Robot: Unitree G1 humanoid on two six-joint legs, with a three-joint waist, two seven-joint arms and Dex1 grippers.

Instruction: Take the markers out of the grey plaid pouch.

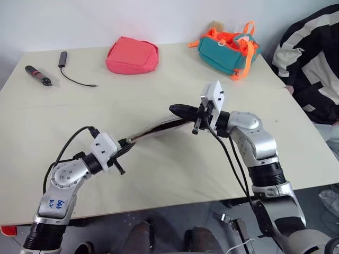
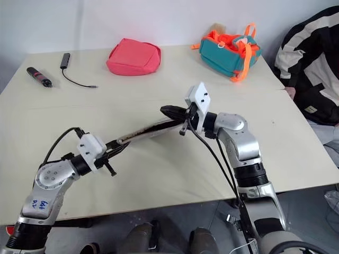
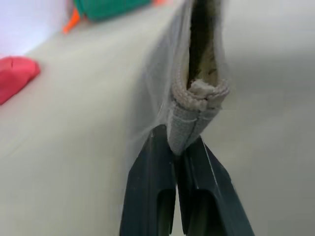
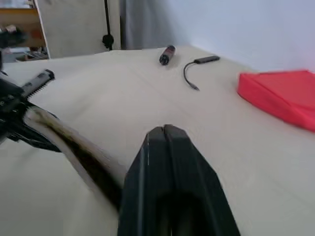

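L fingers (image 3: 183,162) pinch the grey plaid pouch (image 1: 159,127) by its end, hoisting it off the worktop (image 1: 175,174), mouth gaping toward R fingers (image 4: 165,135), pressed together, empty, just beside it, prob. to fish for markers.

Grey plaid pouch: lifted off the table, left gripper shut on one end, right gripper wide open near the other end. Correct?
Not quite. The right gripper is shut, not open: the right wrist view shows its fingers pressed together. The rest holds: the grey plaid pouch hangs above the table, and the left gripper is shut on one end.
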